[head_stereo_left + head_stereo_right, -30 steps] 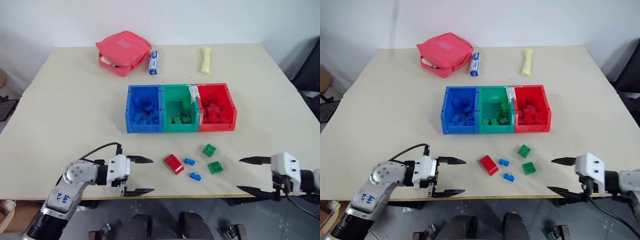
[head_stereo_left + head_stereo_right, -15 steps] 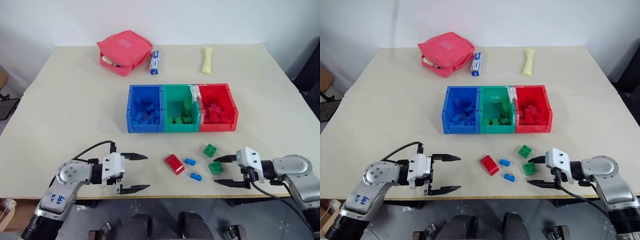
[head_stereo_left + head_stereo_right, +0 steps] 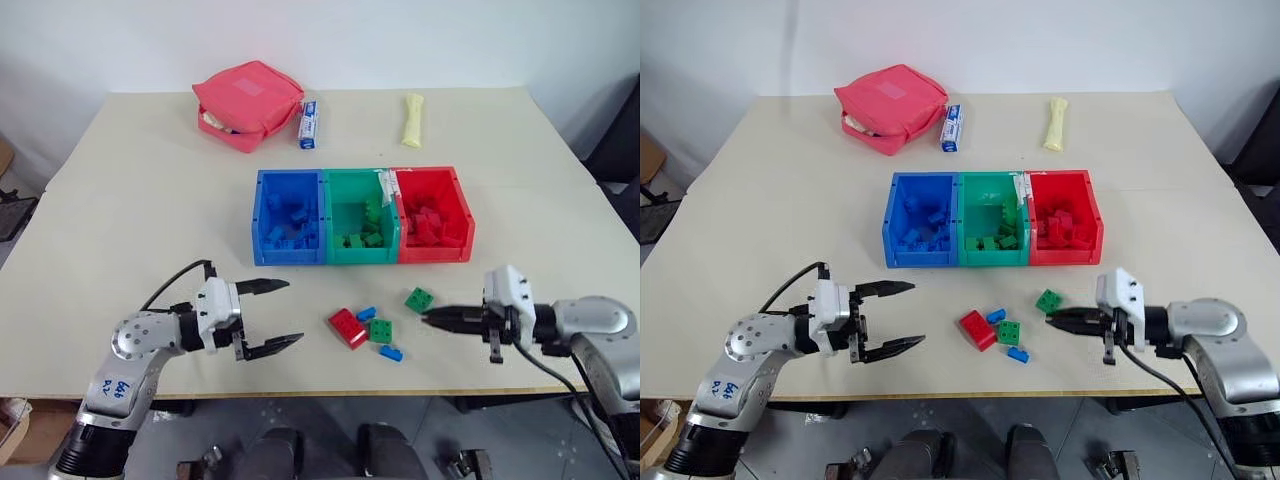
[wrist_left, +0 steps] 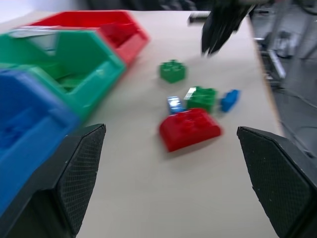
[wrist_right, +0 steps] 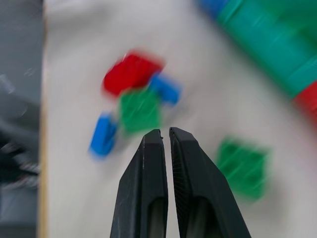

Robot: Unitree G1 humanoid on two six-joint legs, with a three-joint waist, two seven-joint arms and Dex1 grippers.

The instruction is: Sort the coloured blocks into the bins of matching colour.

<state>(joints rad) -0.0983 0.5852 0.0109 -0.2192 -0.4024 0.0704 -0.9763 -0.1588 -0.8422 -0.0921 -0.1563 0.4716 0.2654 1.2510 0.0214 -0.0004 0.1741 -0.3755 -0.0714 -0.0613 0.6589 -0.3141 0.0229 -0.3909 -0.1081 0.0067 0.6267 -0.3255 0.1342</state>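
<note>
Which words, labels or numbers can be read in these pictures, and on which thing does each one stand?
Blue handwritten marks on the left arm's grey forearm: too small to read.
Printing on the small blue and white box beside the red zip pouch: too small to read.
White label on the wall between the green bin and the red bin: no readable text.

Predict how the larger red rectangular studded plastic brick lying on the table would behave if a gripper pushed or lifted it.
The larger red rectangular studded plastic brick looks rigid, so it should keep its shape. It lies flat and low on the table, so it probably slides rather than tips or rolls. Being small, it is likely light.
</note>
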